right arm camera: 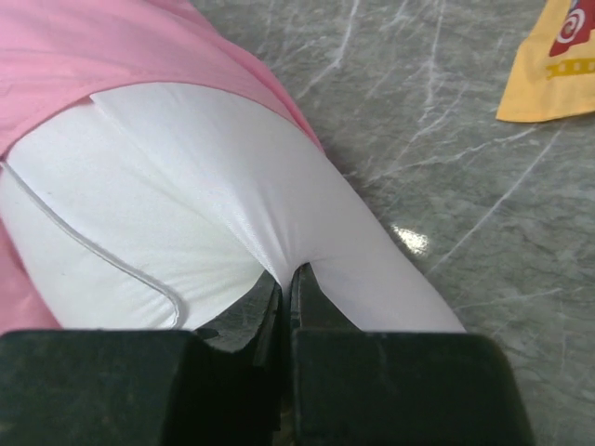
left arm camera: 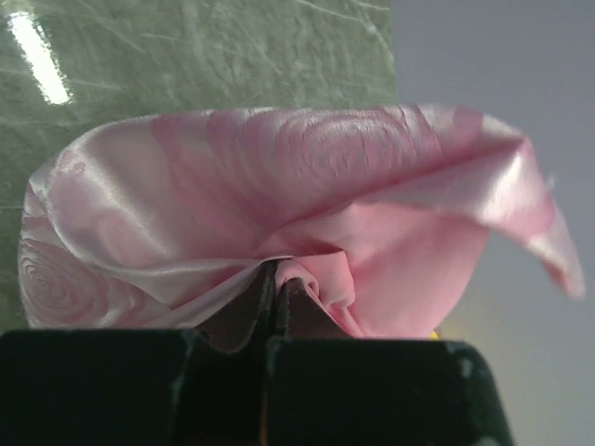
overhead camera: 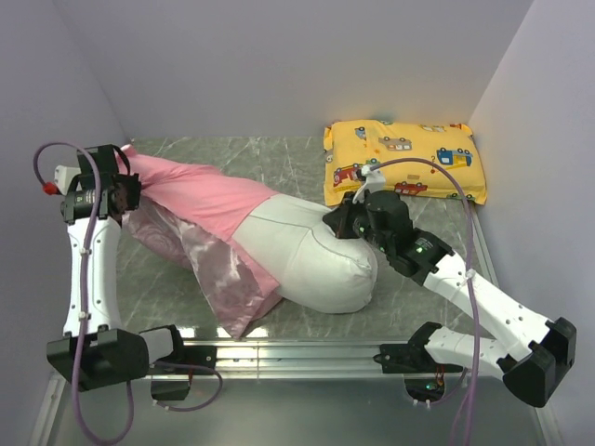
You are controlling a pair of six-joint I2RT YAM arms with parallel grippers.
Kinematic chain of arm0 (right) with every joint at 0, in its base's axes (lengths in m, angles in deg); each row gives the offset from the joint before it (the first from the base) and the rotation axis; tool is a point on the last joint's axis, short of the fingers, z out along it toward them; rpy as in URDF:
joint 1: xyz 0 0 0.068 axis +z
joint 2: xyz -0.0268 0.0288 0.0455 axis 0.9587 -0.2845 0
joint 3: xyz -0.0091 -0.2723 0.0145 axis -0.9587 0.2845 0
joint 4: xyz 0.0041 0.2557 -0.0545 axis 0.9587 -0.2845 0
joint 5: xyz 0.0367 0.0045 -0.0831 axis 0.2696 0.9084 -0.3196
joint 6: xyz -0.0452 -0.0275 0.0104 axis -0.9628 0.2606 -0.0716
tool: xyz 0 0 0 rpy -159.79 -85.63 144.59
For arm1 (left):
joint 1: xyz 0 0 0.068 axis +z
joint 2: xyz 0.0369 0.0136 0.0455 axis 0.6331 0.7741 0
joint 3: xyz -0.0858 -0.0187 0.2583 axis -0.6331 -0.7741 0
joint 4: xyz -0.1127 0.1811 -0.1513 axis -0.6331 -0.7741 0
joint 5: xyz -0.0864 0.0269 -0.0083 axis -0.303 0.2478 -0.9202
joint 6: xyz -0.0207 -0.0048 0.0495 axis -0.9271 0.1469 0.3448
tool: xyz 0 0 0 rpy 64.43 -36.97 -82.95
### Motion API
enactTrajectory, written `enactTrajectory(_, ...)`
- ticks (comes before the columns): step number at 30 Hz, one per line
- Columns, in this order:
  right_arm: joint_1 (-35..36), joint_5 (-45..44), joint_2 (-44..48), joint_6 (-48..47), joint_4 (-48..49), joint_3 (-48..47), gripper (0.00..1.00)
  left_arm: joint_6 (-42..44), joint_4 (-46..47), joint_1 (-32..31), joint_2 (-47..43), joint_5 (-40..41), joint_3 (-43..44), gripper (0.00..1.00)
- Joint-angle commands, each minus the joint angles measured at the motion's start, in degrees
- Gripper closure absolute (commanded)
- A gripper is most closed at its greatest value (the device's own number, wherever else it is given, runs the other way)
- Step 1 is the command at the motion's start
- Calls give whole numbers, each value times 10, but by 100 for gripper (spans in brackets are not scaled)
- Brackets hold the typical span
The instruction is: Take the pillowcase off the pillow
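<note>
The pink satin pillowcase [overhead camera: 209, 204] lies stretched across the left half of the table, still covering the left end of the white pillow [overhead camera: 311, 255], whose right half sticks out bare. My left gripper [overhead camera: 125, 193] is shut on the pillowcase's far left end; the bunched pink fabric [left arm camera: 307, 186] is pinched between its jaws [left arm camera: 276, 279]. My right gripper [overhead camera: 346, 221] is shut on a fold of the white pillow's fabric [right arm camera: 186, 204], at the pillow's right edge [right arm camera: 288, 279]. The pink case's edge [right arm camera: 74, 46] shows behind it.
A yellow cartoon-vehicle-print pillow [overhead camera: 404, 160] lies at the back right, just behind my right gripper; its corner shows in the right wrist view [right arm camera: 553, 65]. Grey walls close in on the left, back and right. A metal rail [overhead camera: 297, 353] runs along the near edge.
</note>
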Motion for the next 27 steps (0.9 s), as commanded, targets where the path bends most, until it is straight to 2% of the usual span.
enactTrajectory(1,-76,-63,52,-18,-61,-19,100,25,68,98,36,104,21,100)
enactTrajectory(7,-95,-39,55,-34,-63,-32,100,49,100,106,76,26,-22,100)
enactTrajectory(10,-94,-12,26,-47,-71,-57,98,42,119,72,71,44,-51,100)
enactTrajectory(11,-93,-5,23,-47,-69,-63,80,40,121,62,69,54,-59,100)
enactTrajectory(13,-84,-6,17,-55,-62,-80,60,35,119,36,69,69,-62,100)
enactTrajectory(14,-82,-11,16,-56,-62,-87,44,31,116,31,69,82,-63,100)
enactTrajectory(15,-81,-14,10,-60,-69,-109,39,28,110,25,70,88,-63,100)
enactTrajectory(17,-78,-7,6,-67,-71,-129,32,25,106,7,74,104,-61,100)
enactTrajectory(21,-42,-5,3,-93,-68,-180,25,19,90,-17,84,124,-45,100)
enactTrajectory(27,150,-46,-46,-189,-84,-243,20,11,61,-59,116,149,-4,100)
